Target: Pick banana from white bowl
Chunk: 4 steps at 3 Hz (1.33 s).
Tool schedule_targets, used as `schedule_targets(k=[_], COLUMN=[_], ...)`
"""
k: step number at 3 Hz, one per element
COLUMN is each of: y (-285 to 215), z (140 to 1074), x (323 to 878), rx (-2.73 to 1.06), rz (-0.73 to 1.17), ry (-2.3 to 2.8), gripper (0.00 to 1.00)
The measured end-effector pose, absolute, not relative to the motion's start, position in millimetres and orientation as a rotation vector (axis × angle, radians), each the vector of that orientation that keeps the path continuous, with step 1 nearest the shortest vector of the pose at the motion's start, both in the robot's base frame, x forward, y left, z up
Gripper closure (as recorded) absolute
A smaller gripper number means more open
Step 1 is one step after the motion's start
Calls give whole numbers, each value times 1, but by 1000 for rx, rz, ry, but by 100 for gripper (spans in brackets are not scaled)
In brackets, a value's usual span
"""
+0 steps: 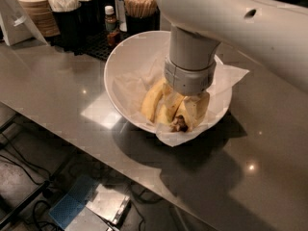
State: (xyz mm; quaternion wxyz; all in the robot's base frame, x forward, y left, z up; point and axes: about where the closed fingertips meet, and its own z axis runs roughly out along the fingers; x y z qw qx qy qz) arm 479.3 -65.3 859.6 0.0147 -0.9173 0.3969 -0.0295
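The white bowl (pixel 115 61), lined with crinkled white paper, stands on the grey counter and holds three yellow bananas. My arm comes down from the upper right, and its grey wrist covers the middle of the bowl. The gripper (pixel 185 105) is down among the bananas, mostly hidden by the wrist. The thick banana (pixel 198 109) lies at the right, directly under the wrist. A slim banana with a mushy brown end (pixel 180 124) lies in the middle. A curved, smooth banana (pixel 151 100) lies at the left.
Black cups with stir sticks (pixel 140 4) and napkins (pixel 72 13), a small bottle (pixel 111 23) and stacked paper bowls (pixel 36 8) stand behind the bowl. The counter's front edge (pixel 96 150) runs diagonally, with cables and boxes on the floor below.
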Motion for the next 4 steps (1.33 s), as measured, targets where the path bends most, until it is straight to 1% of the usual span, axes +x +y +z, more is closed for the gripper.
schedule_targets(k=[1, 2, 4], y=[-63, -60, -54], z=[857, 853, 847], x=[479, 479, 481], rx=[-2860, -2875, -2911], rz=[-83, -64, -21], ry=[1224, 1207, 1176], gripper=[56, 54, 38])
